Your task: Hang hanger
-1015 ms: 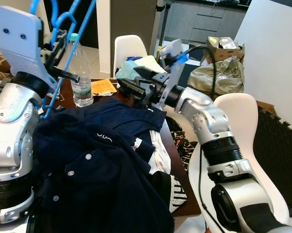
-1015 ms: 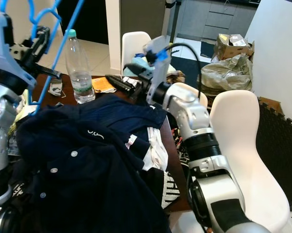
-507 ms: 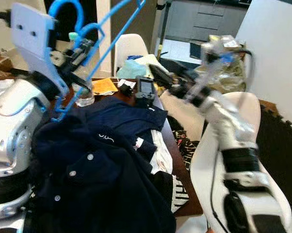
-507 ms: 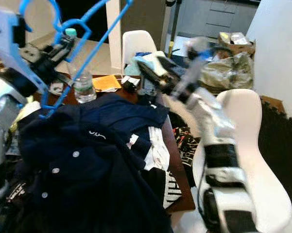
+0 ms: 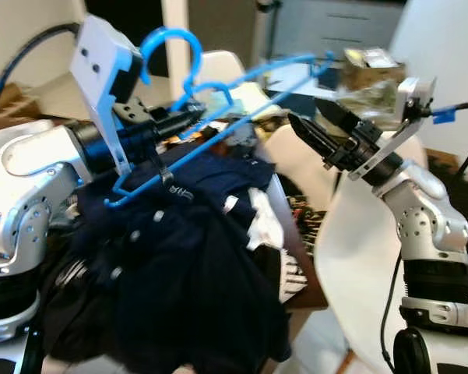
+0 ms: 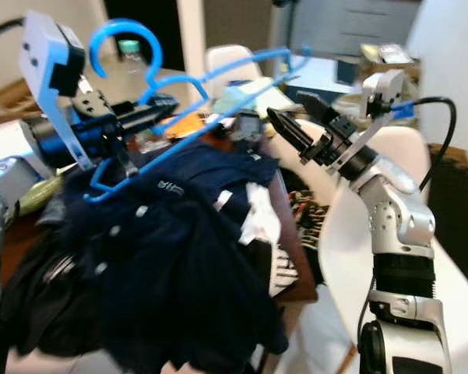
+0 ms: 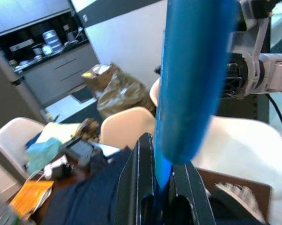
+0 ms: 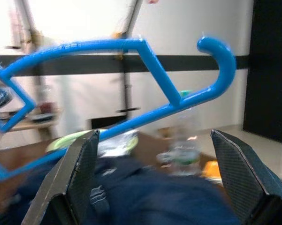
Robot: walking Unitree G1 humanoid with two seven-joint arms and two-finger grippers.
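While a large heap of dark navy clothes (image 5: 179, 273) covers the brown wooden table (image 6: 284, 234), the bright blue plastic hanger (image 5: 218, 125) is raised above it, tilted, with its hook up near the left arm. The left gripper (image 5: 175, 121) is clenched on the hanger close to the hook; the left wrist view shows the blue bar (image 7: 192, 79) pinched between its black fingers (image 7: 138, 187). The right gripper (image 6: 288, 125) hovers just beside the hanger's far end, jaws spread wide; its wrist view shows the hanger (image 8: 131, 79) apart from both fingers (image 8: 80, 178), and a clear plastic bottle (image 8: 180, 140) behind.
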